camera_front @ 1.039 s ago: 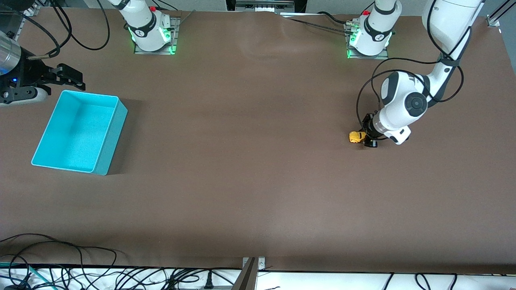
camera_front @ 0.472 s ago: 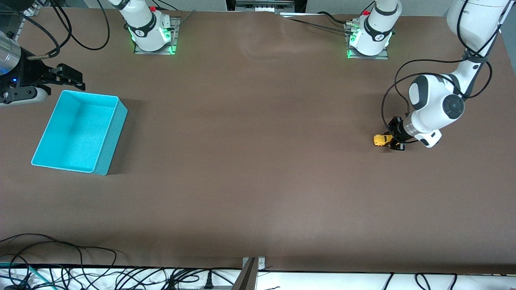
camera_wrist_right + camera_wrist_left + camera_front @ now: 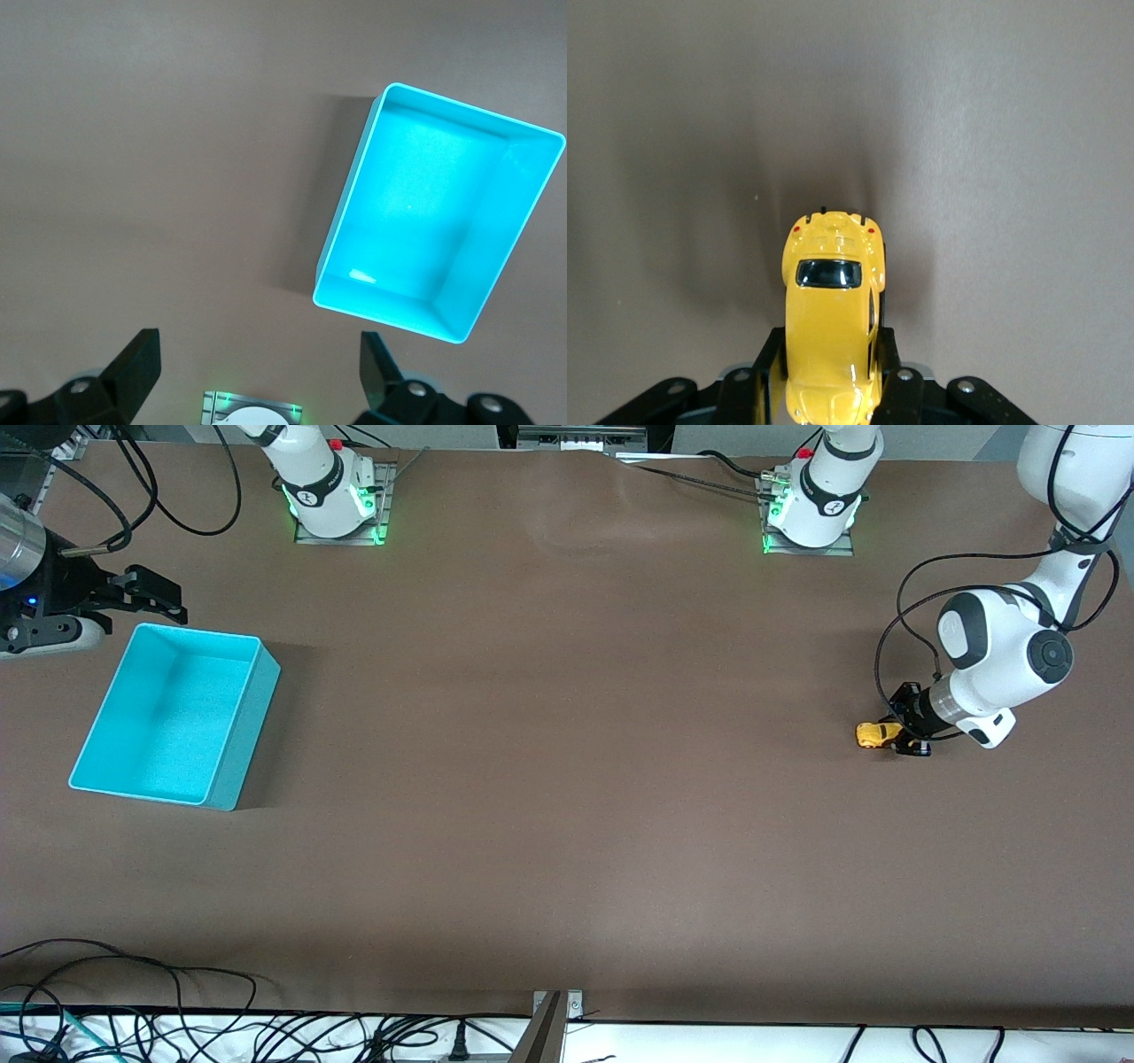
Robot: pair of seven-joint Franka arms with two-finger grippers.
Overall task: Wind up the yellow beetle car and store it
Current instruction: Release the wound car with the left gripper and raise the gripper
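The yellow beetle car is down at the table's surface near the left arm's end of the table. My left gripper is shut on it, a finger against each side of the body. In the left wrist view the car points away from the gripper, with its dark window on top. The teal bin stands empty at the right arm's end. My right gripper is open and empty, up in the air beside the bin's rim. The right wrist view shows its spread fingers and the bin.
The arm bases stand along the table's edge farthest from the front camera. Cables lie past the edge nearest that camera. The right arm's base also shows in the right wrist view.
My left gripper has dragged the yellow car along the table toward the left arm's end, still shut on it. The right arm has not moved.
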